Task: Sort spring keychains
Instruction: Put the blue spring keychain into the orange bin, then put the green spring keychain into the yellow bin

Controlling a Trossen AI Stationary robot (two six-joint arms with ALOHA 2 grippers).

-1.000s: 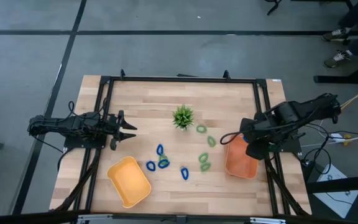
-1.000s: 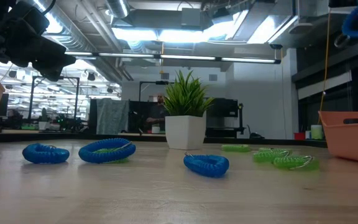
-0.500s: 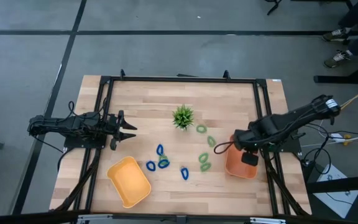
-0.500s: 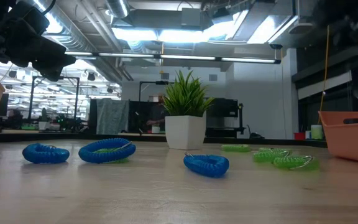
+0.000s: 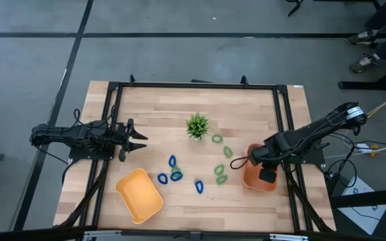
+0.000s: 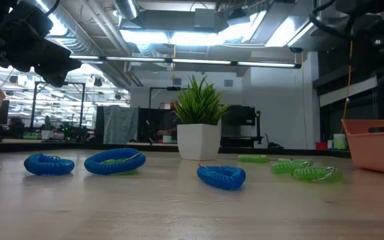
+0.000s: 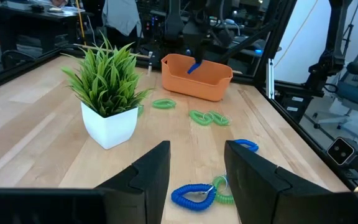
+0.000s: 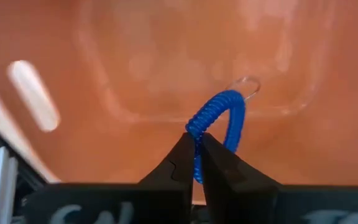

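My right gripper [image 8: 196, 142] hangs over the right orange tray [image 5: 249, 179], pointing down into it, shut on a blue spring keychain [image 8: 219, 118]. The left wrist view shows that keychain [image 7: 194, 67] just inside the tray's rim. My left gripper [image 5: 139, 140] waits open at the table's left side. Three blue keychains [image 5: 172, 161] [image 5: 163, 179] [image 5: 198, 186] lie flat on the table. A further blue one lies with a green one [image 5: 177, 175]. Several green keychains [image 5: 220, 174] [image 5: 217, 138] lie right of centre. My right gripper pinches the blue keychain's coil [image 8: 196, 127] between its two fingertips, coming from above and pointing down. The loop hangs below the fingers inside the orange tray, with its small metal ring [image 8: 247, 86] at the far end. Whether it touches the tray floor, I cannot tell.
A potted spiky green plant [image 5: 197, 125] stands behind the keychains, near the table's middle. A second, yellow-orange tray [image 5: 139, 195] sits near the near-left corner. A black frame [image 5: 193, 86] runs round the tabletop.
My right gripper has come down with the blue keychain, from well above the right tray into it, shifting slightly toward the table's near edge. The keychain has dropped out of the low view behind the tray wall.
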